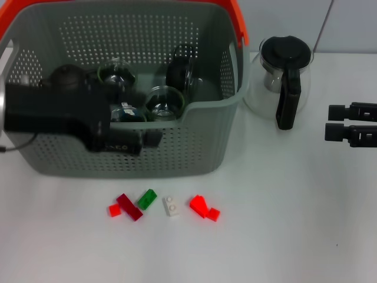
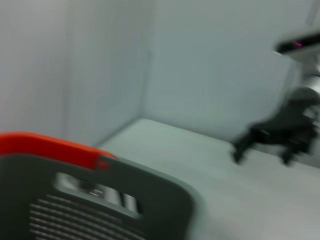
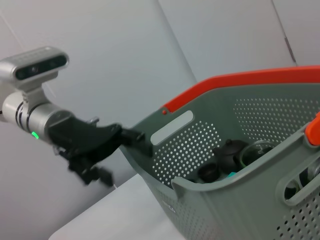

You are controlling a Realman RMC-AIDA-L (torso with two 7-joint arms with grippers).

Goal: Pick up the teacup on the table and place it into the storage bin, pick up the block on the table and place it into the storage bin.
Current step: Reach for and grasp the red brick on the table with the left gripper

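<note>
Scattered along the near edge of the tabletop lie the small blocks: a red block, a dark red block, a green block, a white block and a pair of red blocks, all in a loose row just in front of the storage bin. A teal block is in the bin already. Inside the bin sit several glass teacups and a dark teapot.

Over the bin's left front wall hangs the left claw; its fingers are parted wide and they hold nothing. Well off to the right, past the glass pot, the right claw hovers with its fingers apart and nothing between them.

Risks as I judge them: the left arm sits low across the rim, so a careless lift could catch the wall and drag the bin onto the blocks. Closely packed blocks invite a grasp that nudges a neighbour away.
</note>
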